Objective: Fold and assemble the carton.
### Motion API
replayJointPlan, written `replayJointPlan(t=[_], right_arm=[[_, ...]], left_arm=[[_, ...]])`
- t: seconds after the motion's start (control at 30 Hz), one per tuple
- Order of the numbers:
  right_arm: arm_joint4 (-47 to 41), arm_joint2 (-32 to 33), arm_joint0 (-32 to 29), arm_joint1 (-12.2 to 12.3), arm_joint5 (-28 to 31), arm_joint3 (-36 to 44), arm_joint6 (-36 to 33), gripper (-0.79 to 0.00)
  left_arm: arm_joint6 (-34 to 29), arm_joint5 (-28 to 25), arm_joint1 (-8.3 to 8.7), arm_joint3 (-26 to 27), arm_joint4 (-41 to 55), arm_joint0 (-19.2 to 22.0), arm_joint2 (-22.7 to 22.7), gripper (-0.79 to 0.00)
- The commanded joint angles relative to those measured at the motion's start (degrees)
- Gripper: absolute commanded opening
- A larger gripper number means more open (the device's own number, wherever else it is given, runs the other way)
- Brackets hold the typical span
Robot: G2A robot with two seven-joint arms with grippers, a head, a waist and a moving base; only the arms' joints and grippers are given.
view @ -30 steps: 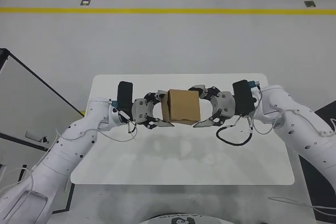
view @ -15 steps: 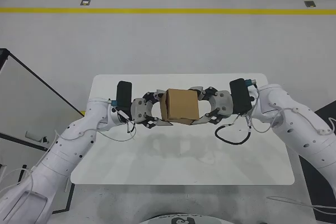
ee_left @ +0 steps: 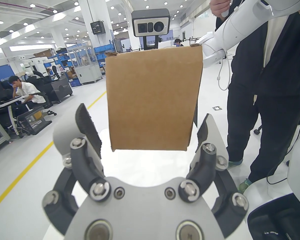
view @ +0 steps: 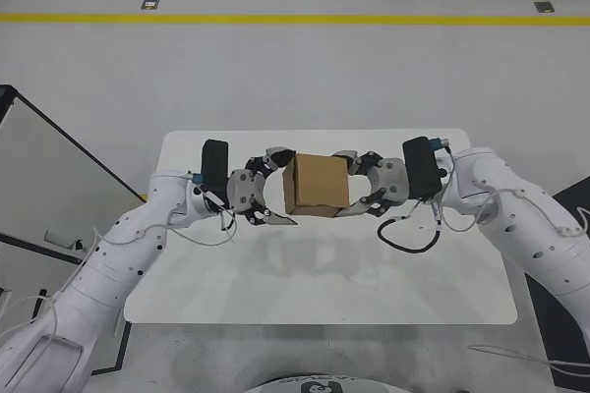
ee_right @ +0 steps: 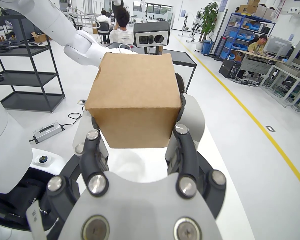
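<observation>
— What has the right pincer (view: 345, 184) got?

— It is clamped on the brown carton (view: 317, 184). One finger (ee_right: 96, 136) presses one side wall and the other finger (ee_right: 183, 126) presses the opposite wall. It comes in at the carton's 3 o'clock side.

— And the left pincer (view: 278, 187)?

— It is spread wide at the carton's 9 o'clock side. Its fingers (ee_left: 86, 123) stand either side of the near face and touch nothing. There is daylight between the black pads and the cardboard.

— So one arm carries the carton alone?

— Yes, the right one. The carton hangs squared up as a box, its top face level and its walls upright. It is lifted off the white worktop (view: 374, 285), with its shadow on the surface below. Seen from above, it sits toward 12 o'clock of the worktop's middle, between the two wrists.

— How do the arms lie?

— They are nearly mirrored. The left arm (view: 128, 255) runs in from 8 o'clock and the right arm (view: 531, 236) from 4 o'clock. A black cable (view: 408, 241) loops under the right wrist.

— What is beyond the worktop?

— There is pale floor, with a yellow line (view: 295, 19) across it at 12 o'clock. A black-framed panel (view: 20, 167) stands off at 9 o'clock.
</observation>
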State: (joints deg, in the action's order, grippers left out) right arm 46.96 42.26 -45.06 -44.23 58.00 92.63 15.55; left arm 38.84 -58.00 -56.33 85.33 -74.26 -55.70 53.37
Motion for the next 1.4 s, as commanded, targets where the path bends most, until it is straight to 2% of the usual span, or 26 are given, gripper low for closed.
replayJointPlan(t=[0.0,0.27,0.63,0.73,1.07,1.23,1.37], right_arm=[[0.2,0.3,-0.2,0.1,0.0,0.1,0.0,-0.785],[1.2,1.4,-1.8,0.8,0.0,0.2,0.6,-0.785],[1.4,1.5,-2.2,1.1,0.0,0.6,0.4,-0.785],[0.9,2.1,-3.5,1.1,-1.0,0.5,-0.1,-0.785],[-0.4,5.6,-7.2,1.9,0.0,-1.7,-1.4,-0.785],[-1.7,5.6,-7.6,2.1,0.0,-1.7,-2.7,-0.785],[-1.7,5.6,-7.6,2.1,0.0,-1.7,-2.7,-0.785]], left_arm=[[-0.1,0.0,0.12,-0.3,-0.2,-0.1,0.6,0.0],[-0.9,0.0,0.97,-0.8,-1.4,-1.1,3.8,0.0],[-1.2,0.0,1.2,-0.2,-2.2,-1.2,4.0,0.0],[-3.3,0.6,1.43,-0.2,-1.2,-2.3,5.3,0.0],[-0.6,0.0,5.29,0.7,-7.5,-6.9,13.4,0.0],[3.4,0.0,7.39,0.9,-10.8,-8.2,14.2,0.0],[3.4,0.0,7.39,0.9,-10.8,-8.2,14.2,0.0]])
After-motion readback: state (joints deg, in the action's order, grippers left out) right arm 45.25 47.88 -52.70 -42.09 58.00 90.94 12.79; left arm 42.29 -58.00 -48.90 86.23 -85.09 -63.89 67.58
